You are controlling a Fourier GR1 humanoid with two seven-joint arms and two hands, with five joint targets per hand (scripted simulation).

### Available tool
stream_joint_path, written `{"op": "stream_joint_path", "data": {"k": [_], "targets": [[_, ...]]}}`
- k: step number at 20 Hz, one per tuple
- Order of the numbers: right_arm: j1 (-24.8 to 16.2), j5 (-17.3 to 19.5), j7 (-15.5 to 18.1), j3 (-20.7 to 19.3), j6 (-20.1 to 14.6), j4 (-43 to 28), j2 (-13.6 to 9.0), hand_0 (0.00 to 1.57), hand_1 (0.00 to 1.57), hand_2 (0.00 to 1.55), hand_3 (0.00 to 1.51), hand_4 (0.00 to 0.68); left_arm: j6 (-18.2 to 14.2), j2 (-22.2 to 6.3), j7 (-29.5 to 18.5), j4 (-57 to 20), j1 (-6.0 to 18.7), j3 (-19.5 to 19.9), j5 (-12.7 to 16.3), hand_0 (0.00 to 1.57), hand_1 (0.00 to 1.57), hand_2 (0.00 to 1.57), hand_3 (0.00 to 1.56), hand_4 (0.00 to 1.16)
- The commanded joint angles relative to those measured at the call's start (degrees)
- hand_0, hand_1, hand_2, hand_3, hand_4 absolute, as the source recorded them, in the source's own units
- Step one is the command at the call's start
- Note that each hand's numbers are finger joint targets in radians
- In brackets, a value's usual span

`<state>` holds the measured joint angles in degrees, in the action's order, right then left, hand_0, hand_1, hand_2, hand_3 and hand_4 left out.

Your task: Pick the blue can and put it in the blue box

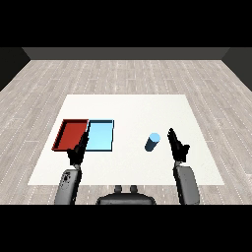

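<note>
We're looking at the blue can [152,141] first: a short cylinder, light blue on the round top face, darker blue down the side. It's standing on the white table [133,110] and appearing to lean a bit, top toward the upper right. No label or marking that we can make out.

Position: the can is sitting on bare table, right of centre, well apart from both trays. It's not in either tray.

The light blue tray [101,135] is lying left of centre, shallow, with a darker blue rim. The red tray [72,134] is lying right beside it on its left, edges touching or nearly so; we can't tell which.

Our right hand [179,147] is hovering just right of the can, fingers pointing up and away, straight, released, gripping nothing. There's a visible gap between hand and can, no contact.

Our left hand [78,151] is sitting at the near edge of the trays, about where red meets blue, overlapping their front rims in the view. Fingers are looking extended and relaxed, holding nothing.

Both grey forearms are coming in from the lower corners.
</note>
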<state>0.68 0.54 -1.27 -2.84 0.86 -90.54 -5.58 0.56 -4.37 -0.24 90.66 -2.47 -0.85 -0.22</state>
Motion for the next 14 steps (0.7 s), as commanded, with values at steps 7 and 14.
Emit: {"op": "stream_joint_path", "data": {"k": [7,14], "targets": [[2.09,-4.13,9.39,2.19,5.00,-0.86,3.49,0.00,0.00,0.00,0.00,0.000,-0.61,1.65,-10.58,5.93,2.35,3.14,2.58,0.00,0.00,0.00,0.00,0.00],[0.69,-5.43,20.55,0.82,10.39,6.71,2.41,0.00,0.00,0.00,0.00,0.000,0.60,3.04,-20.28,0.36,0.44,3.57,3.00,0.00,0.00,0.00,0.00,0.00]]}}
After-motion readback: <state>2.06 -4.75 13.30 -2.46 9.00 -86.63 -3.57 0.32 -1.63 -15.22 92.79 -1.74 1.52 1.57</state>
